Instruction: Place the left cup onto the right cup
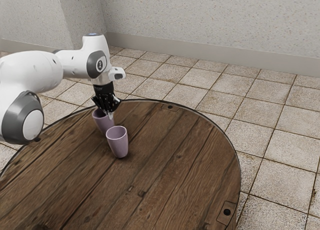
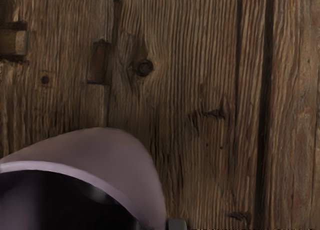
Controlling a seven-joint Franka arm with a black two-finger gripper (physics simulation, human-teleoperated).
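Exterior view: our black gripper (image 1: 106,109) at the rim of the rear mauve plastic cup (image 1: 101,123), grasp unclear; front mauve plastic cup (image 1: 117,141) just beside, both on the round wooden table (image 1: 175,180). Wrist view: the rear cup (image 2: 100,155) sits under our hand; a shallow rim hold may slip.

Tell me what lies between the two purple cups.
Nothing: in the exterior view the nearer cup overlaps the farther cup; no other object shows between them.

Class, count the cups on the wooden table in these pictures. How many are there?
2. The back cup stands upright under the gripper; the front cup stands upright close beside it, nearer the exterior camera. Nothing on the table seems to hide a third cup.
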